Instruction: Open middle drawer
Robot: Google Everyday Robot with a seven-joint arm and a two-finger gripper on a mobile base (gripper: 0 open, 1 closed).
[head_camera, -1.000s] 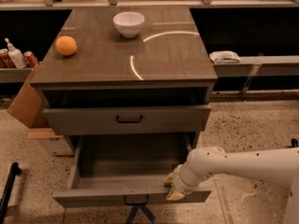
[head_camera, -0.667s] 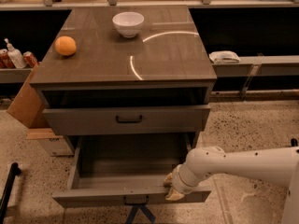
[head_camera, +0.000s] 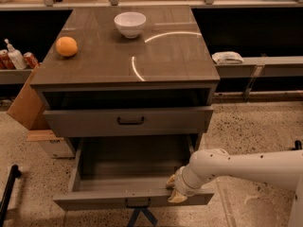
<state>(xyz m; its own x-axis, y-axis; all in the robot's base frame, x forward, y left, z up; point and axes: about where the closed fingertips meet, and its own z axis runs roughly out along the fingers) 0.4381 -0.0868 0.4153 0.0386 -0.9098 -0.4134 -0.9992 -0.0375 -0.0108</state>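
Observation:
The middle drawer is grey-brown with a small dark bar handle. It stands pulled far out at the bottom of the cabinet, and its inside shows bare. My gripper is at the right part of the drawer's front panel, on its top rim and to the right of the handle. The white arm reaches in from the right edge of the view. Above it, the upper drawer front, with its own dark handle, stands out a little from the cabinet.
On the cabinet top stand a white bowl at the back and an orange at the left. A cardboard box leans at the cabinet's left. Bottles and cans stand on the left shelf, and a white cloth lies on the right one.

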